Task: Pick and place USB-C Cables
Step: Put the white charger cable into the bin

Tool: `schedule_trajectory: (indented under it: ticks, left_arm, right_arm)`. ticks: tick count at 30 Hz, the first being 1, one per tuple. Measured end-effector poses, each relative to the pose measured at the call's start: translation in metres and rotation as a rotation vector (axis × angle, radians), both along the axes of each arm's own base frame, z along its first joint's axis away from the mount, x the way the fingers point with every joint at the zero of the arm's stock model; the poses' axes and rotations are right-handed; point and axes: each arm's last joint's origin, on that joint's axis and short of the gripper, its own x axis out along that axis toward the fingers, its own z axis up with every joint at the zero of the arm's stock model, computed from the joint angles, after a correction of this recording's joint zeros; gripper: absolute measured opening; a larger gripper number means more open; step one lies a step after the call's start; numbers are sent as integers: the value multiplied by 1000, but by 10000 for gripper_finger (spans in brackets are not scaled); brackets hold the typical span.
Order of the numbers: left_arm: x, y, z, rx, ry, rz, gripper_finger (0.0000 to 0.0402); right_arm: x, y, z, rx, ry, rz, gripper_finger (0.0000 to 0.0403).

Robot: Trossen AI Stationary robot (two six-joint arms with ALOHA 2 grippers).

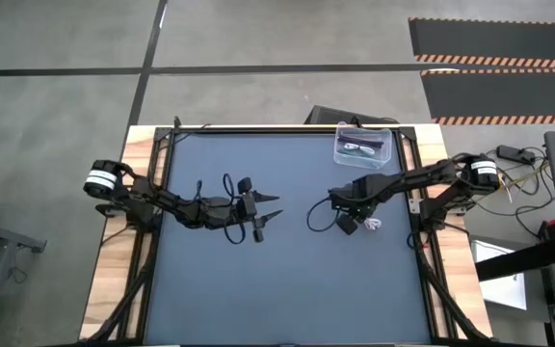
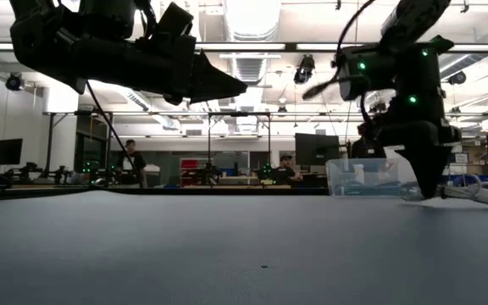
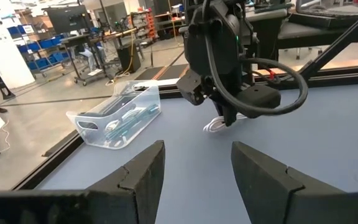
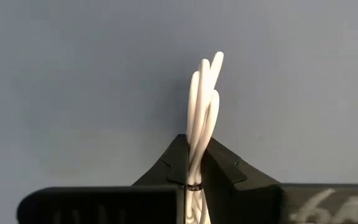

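I see the right gripper (image 4: 194,177) down on the desk (image 1: 277,280), jaws clamped on the folded white cable (image 4: 202,106), while the left gripper (image 3: 194,177) hovers, jaws apart.

white cable (image 4: 202,106) — blue-grey table (image 4: 73,81)

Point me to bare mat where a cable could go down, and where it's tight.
Free: the near half of the mat below both arms, and the far-left stretch beside the clear bin. Tight: the right side, where the right gripper, jaws shut on a white cable, works just in front of the bin. The left gripper hangs mid-mat.
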Motion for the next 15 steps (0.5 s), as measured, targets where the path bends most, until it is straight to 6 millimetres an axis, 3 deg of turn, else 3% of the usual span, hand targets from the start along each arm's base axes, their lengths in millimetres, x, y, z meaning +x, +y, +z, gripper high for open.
schedule_trajectory:
  ticks: [7,15]
  left_arm:
    - [0,0,0,0,0,0,170]
    - [0,0,0,0,-1,0,170]
  right_arm:
    - [24,-3,27,-48,-118,63,14]
    - [53,-10,80,-167,-243,191,14]
